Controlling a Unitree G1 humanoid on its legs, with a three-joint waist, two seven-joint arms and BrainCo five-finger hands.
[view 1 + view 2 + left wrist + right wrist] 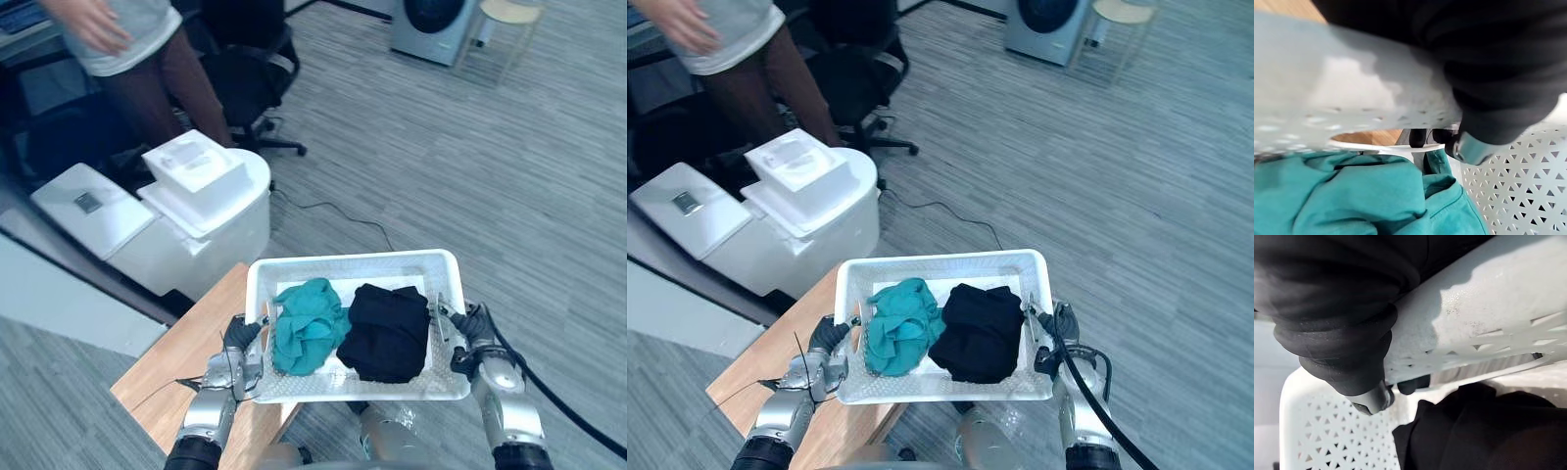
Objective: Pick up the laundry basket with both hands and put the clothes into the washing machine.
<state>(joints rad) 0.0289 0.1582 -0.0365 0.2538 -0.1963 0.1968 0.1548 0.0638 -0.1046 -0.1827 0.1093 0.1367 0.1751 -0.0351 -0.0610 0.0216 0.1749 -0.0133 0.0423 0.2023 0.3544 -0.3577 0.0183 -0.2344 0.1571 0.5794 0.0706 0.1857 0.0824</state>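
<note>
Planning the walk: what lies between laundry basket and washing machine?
Grey floor, bare except a thin black cable near the laundry basket; left eye view.

White laundry basket overhangs the wooden table edge.

This looks like an office-style test room, not a home. The floor is grey striped carpet throughout, and a black swivel office chair stands on it near a standing person. A front-loading washing machine sits alone on the carpet at the far end, a light stool just beside it. A white toilet with a white box on its lid stands beside a plain wooden table.
</note>
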